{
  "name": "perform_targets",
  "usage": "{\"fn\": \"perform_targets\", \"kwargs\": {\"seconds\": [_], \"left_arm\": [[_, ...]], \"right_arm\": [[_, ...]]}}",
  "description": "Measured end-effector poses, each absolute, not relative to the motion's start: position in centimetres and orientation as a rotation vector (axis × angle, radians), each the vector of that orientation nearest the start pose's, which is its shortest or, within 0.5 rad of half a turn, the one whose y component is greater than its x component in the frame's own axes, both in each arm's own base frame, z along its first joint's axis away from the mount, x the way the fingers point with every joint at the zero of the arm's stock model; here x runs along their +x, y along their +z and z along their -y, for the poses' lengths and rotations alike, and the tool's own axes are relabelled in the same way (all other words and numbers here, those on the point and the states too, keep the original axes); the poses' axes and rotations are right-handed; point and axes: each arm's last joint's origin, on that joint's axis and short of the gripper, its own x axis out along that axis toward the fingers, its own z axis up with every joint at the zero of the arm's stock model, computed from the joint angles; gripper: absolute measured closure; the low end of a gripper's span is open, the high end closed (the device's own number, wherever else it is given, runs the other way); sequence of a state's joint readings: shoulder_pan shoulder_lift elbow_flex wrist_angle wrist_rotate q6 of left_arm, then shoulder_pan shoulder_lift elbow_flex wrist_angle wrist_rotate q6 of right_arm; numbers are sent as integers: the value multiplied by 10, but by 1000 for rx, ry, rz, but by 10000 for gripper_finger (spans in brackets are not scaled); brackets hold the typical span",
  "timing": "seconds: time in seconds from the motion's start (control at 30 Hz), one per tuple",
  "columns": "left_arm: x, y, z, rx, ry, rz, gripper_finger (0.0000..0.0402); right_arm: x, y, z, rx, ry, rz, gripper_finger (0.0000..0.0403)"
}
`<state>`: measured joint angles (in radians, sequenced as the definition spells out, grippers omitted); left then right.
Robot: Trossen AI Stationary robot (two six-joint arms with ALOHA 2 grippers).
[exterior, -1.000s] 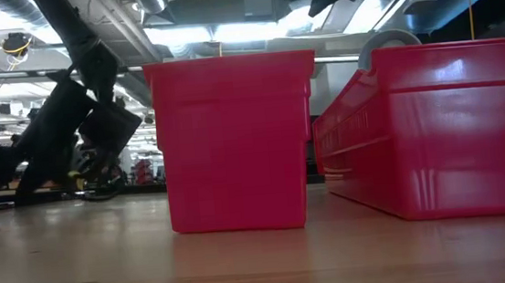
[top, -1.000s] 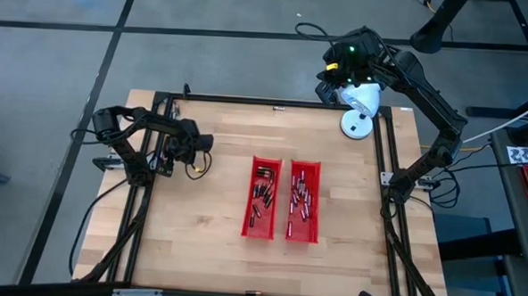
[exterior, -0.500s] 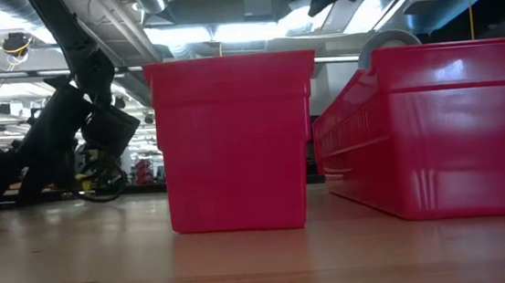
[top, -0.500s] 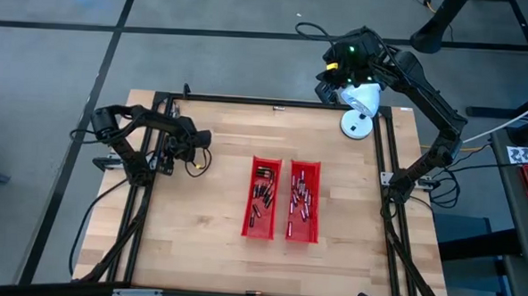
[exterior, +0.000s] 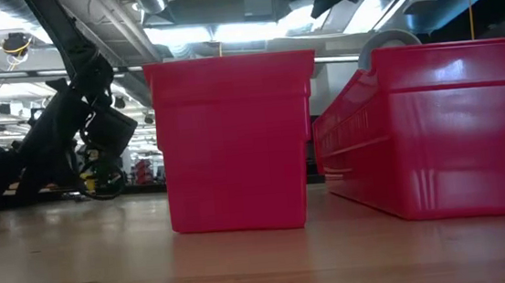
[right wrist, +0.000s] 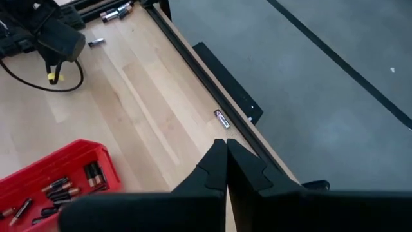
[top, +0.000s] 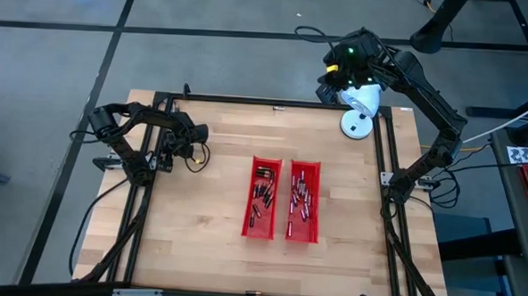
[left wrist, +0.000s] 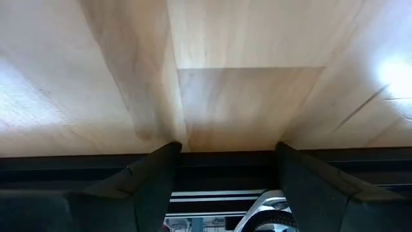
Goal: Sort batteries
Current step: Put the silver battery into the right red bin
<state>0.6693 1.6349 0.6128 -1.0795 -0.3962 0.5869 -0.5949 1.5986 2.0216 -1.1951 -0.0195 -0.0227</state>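
Two red trays (top: 251, 221) (top: 314, 229) stand side by side at the table's middle, each with several small batteries (top: 260, 194) (top: 301, 196) lying in it. Loose batteries lie on the wood: one by the far edge (right wrist: 222, 119), others near the left arm (right wrist: 96, 42) (right wrist: 116, 11). My left gripper (left wrist: 225, 154) hangs open and low over bare wood near the table's left side (top: 195, 143), nothing between its fingers. My right gripper (right wrist: 225, 154) is shut and empty, held high above the table's far right corner (top: 334, 80).
A white round-based object (top: 359, 107) stands at the far right corner. A black frame rail (top: 275, 102) runs around the table top. Bare wood lies between the left arm and the trays, and in front of the trays.
My left gripper has swung a little toward the table's far edge, staying low and open. The right arm, the trays and the batteries have kept still.
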Motion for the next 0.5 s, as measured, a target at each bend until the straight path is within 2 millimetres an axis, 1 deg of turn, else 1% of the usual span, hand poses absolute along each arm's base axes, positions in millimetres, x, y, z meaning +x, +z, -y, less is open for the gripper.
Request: {"fn": "perform_targets", "kwargs": {"seconds": [0.13,0.3,0.37,0.47,0.5], "left_arm": [[127,107,-112,24,6,-2211,148],[140,115,-114,-38,47,-2143,148],[149,123,-119,-50,88,-2091,148],[157,142,-123,-70,99,-2065,148],[161,150,-126,-82,110,-2033,148]], "right_arm": [[244,454,165,219,-537,-763,398],[244,454,165,219,-536,-764,398],[244,454,165,216,-535,-765,398],[244,454,165,213,-534,-765,398],[244,454,165,213,-534,-765,398]]}}
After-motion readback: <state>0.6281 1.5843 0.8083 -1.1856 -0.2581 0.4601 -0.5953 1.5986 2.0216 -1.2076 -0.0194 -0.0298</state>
